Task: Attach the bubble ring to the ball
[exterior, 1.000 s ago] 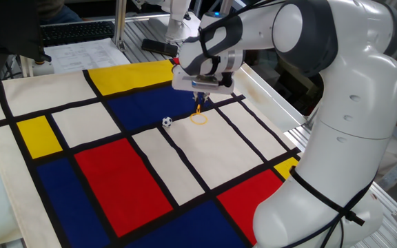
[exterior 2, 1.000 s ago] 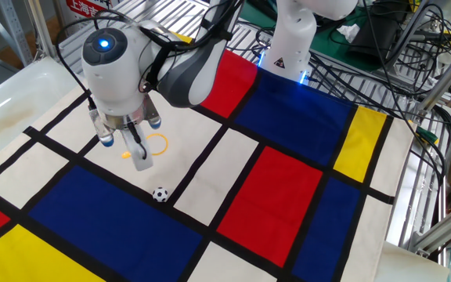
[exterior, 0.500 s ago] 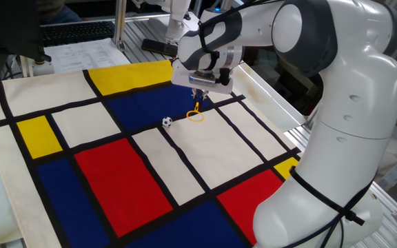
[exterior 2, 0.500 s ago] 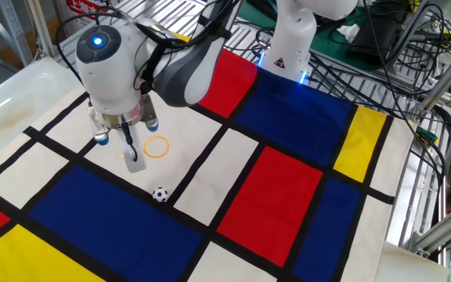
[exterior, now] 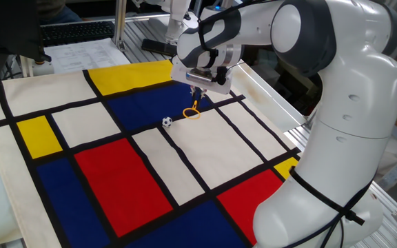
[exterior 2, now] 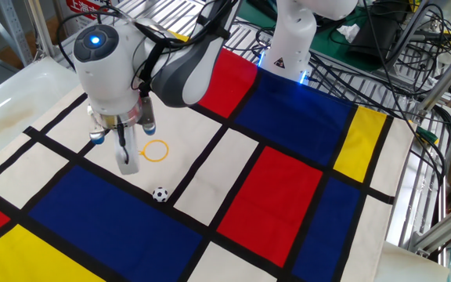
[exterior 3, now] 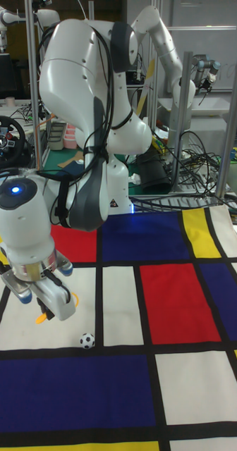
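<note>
Lifted the bubble ring [exterior: 192,112] off the cloth [exterior: 212,151] within the last second, gripper [exterior: 198,94] pinched shut on its short handle, loop hanging tilted below the fingertips; also carried it slightly nearer the ball [exterior: 167,122], still a short way to one side of it. Left the ball sitting untouched on the cloth at a black line. Judged as pickup done, with only moving the loop across and lowering it over the ball remaining

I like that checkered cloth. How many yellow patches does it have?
4 in one fixed view: a partly hidden one by the arm's head, a small one at right, one at the near edge, one on the opposite edge. More may be hidden.
</note>
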`<state>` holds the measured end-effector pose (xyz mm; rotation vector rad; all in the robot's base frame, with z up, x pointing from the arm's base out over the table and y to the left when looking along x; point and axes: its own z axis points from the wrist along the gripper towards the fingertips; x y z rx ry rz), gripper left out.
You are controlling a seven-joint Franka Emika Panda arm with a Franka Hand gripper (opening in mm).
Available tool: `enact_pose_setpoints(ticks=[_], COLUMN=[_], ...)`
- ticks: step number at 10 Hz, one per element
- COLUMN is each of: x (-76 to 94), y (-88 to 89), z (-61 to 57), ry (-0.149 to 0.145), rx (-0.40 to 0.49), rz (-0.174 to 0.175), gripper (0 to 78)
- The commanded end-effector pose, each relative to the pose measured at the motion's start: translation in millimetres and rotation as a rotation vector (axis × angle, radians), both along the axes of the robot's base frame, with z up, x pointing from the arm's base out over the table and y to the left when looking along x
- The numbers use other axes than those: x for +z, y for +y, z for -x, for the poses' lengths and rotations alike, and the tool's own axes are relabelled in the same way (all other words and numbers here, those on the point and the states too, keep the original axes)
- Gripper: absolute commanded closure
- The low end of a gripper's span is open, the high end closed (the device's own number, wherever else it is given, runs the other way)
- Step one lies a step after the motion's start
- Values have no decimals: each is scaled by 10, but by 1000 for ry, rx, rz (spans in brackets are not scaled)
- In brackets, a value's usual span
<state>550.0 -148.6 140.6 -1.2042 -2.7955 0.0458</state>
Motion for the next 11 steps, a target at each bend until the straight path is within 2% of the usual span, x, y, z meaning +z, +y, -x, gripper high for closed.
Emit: enact_pose_setpoints(ticks=[1,5,8,10,11], x=[49,49,49,49,47], y=[9,9,9,9,10], z=[-75,-75,-75,-75,-75], ry=[-32,-39,-37,-35,-34], rx=[-103,-92,-54,-67,-88], rz=[-3,10,-12,-20,-42], gripper=[764,764,764,764,764])
